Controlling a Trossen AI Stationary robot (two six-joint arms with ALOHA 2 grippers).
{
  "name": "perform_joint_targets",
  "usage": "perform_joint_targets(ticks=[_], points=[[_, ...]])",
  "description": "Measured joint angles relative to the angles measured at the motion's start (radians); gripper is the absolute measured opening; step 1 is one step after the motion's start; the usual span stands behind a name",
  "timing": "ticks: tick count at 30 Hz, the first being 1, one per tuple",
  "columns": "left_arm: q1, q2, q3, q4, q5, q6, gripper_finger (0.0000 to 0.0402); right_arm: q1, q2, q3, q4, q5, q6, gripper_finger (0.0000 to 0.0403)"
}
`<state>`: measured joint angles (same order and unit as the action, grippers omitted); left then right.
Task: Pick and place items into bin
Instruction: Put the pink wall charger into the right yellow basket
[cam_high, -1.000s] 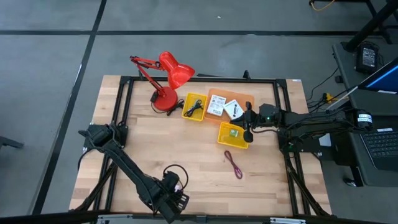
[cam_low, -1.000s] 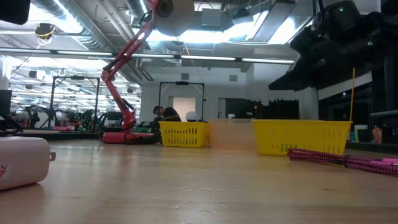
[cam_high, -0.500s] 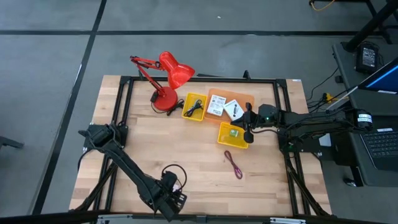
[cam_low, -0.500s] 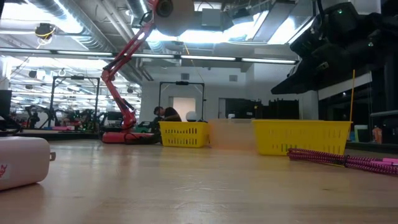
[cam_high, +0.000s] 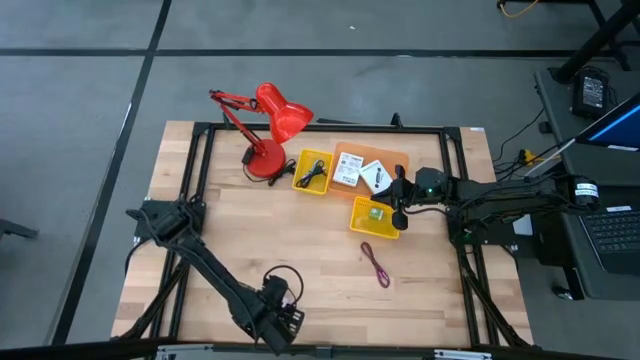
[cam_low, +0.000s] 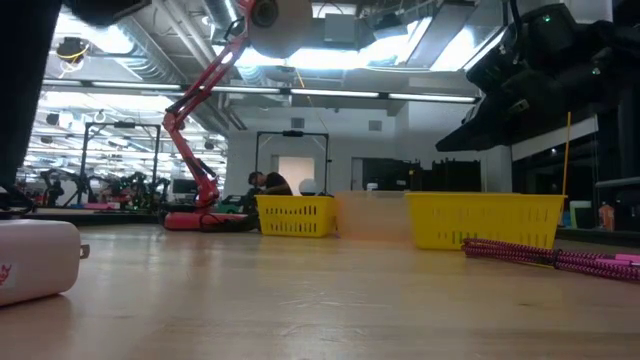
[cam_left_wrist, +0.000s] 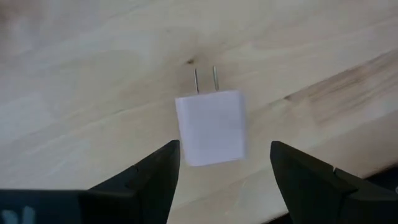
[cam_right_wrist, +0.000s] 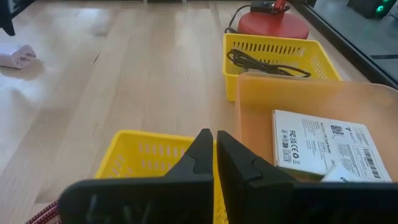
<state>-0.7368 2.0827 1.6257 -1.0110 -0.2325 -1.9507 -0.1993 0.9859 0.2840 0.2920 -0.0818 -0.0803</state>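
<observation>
Seen from overhead, the left gripper (cam_left_wrist: 224, 149) sits at about 7 o'clock on the pale wooden table (cam_high: 230, 250). Its jaws are spread wide and hold nothing. They straddle a small white plastic wall charger (cam_left_wrist: 211, 127) with two metal prongs, which lies flat on the wood, with a dark finger to each side and neither touching it.

To grip it well, the gripper should come straight down until the pads are level with the charger's flat sides. It should then close squarely across the body, not the prongs, so the charger does not twist out.

A maroon braided cord (cam_high: 377, 266) lies loose at 4 o'clock. The right gripper (cam_high: 397, 212), clenched shut and empty, hangs at 3 o'clock over a yellow slotted plastic basket (cam_high: 362, 222).

Compared with a second ago, the left jaws have opened slightly wider. In the low view a dark mass, probably the left arm, now fills the upper left corner. The right arm, cord and basket have not moved.
</observation>
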Motion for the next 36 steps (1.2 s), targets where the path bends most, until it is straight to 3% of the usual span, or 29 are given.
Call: perform_joint_targets(ticks=[16,29,36], points=[[0.026,0.042,0.0,0.02,0.021,-0.003,0.0244,0.0,0.0,0.0,-0.002,-0.003,0.004,0.0006],[0.032,0.065,0.0,0.021,0.109,-0.003,0.0244,0.0,0.0,0.0,-0.002,-0.009,0.005,0.0006],[0.033,0.065,0.0,0.02,0.085,0.0,0.0244,0.0,0.0,0.0,-0.002,-0.009,0.005,0.0006]])
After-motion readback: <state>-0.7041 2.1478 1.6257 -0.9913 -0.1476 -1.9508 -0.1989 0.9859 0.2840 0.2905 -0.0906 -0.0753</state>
